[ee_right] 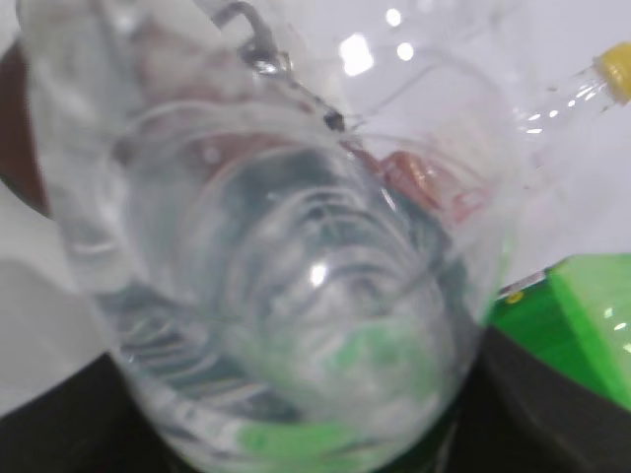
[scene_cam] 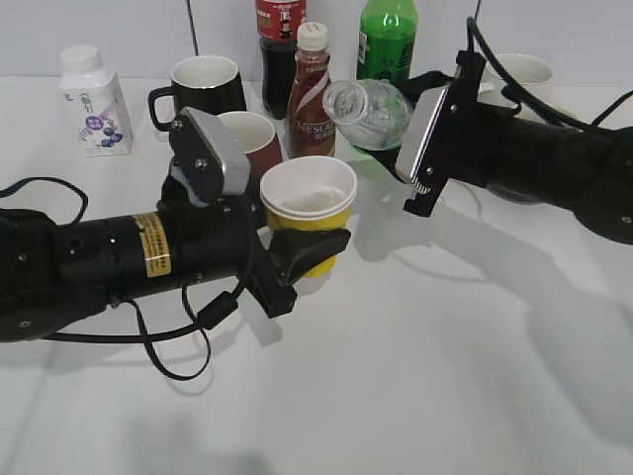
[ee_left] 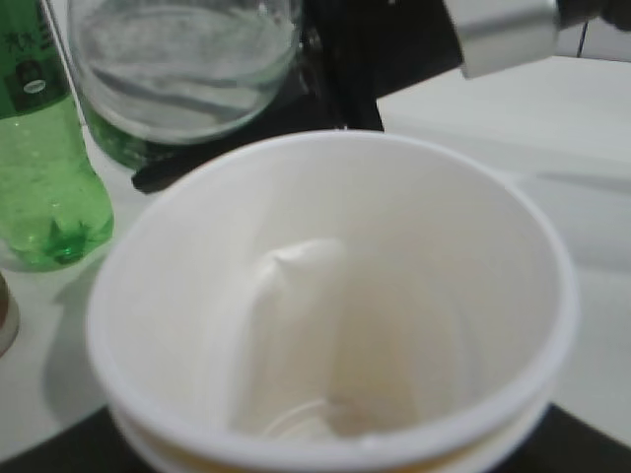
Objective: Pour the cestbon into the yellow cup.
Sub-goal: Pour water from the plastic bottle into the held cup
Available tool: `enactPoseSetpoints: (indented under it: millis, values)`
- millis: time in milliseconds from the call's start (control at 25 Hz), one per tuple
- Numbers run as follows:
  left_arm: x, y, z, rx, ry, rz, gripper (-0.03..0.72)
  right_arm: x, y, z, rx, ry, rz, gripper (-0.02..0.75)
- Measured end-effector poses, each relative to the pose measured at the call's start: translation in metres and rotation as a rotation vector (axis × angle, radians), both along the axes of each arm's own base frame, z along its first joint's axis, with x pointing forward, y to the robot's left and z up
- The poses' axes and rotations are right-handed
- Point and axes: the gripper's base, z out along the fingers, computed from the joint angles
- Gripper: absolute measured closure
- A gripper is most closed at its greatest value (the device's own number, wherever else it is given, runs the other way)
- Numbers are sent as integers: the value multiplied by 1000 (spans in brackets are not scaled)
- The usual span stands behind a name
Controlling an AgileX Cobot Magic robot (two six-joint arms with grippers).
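Observation:
My left gripper is shut on the yellow cup, holding it upright above the table; its white inside fills the left wrist view. My right gripper is shut on the cestbon, a clear bottle with a green label, tipped on its side with its open mouth pointing left, above and just right of the cup rim. The bottle's clear body fills the right wrist view and shows at the top of the left wrist view. The dark finger edges show along the bottom of both wrist views.
Behind the cup stand a reddish-brown mug, a black mug, a brown Nescafe bottle, a dark cola bottle, a tall green bottle, a white mug and a white milk bottle.

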Motion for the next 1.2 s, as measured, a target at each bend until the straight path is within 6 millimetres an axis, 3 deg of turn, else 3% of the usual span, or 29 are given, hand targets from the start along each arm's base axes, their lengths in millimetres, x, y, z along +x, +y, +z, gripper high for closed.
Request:
enactPoseSetpoints:
  millis: [240, 1200]
  values:
    - [0, 0, 0, 4, 2, 2, 247, 1, -1, 8, -63, -97, -9, 272]
    - [-1, 0, 0, 5, -2, -10, 246, 2, -2, 11, -221, -316, -1, 272]
